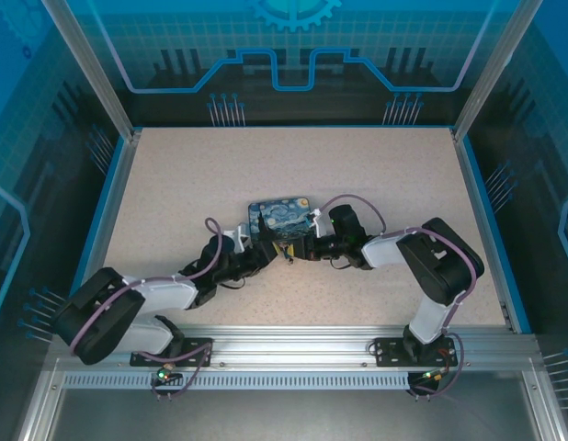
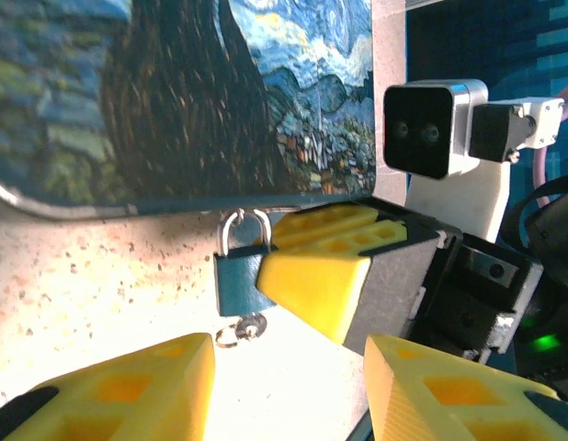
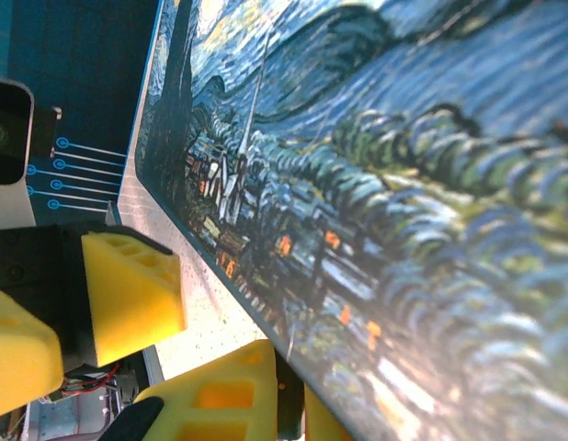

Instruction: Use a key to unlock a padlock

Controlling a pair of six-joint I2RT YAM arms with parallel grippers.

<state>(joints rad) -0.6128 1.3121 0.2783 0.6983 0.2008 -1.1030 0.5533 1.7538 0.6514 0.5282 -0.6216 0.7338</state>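
My right gripper point(image 2: 268, 254) is clamped side-on across the padlock point(image 2: 234, 283), close against the edge of the starry-night box point(image 2: 174, 101). My left gripper point(image 2: 289, 367) stands parted and empty. The key point(image 2: 248, 327) lies just ahead of its jaws, toward the left finger. The padlock's long axis runs straight away from them, shackle far, key end near.

We log painted box point(image 1: 279, 219), starry-night print, lying flat near table middle. Speckled beige table top point(image 1: 376, 165) shows on all sides of box. Blue edging strip point(image 1: 293, 127) runs along far table edge, behind box. Clear wall with blue circuit pattern point(image 1: 293, 46) stands well behind box. Aluminium rail point(image 1: 293, 356) crosses well in front of box. Close up, box print shows dark cypress, village, swirled sky.
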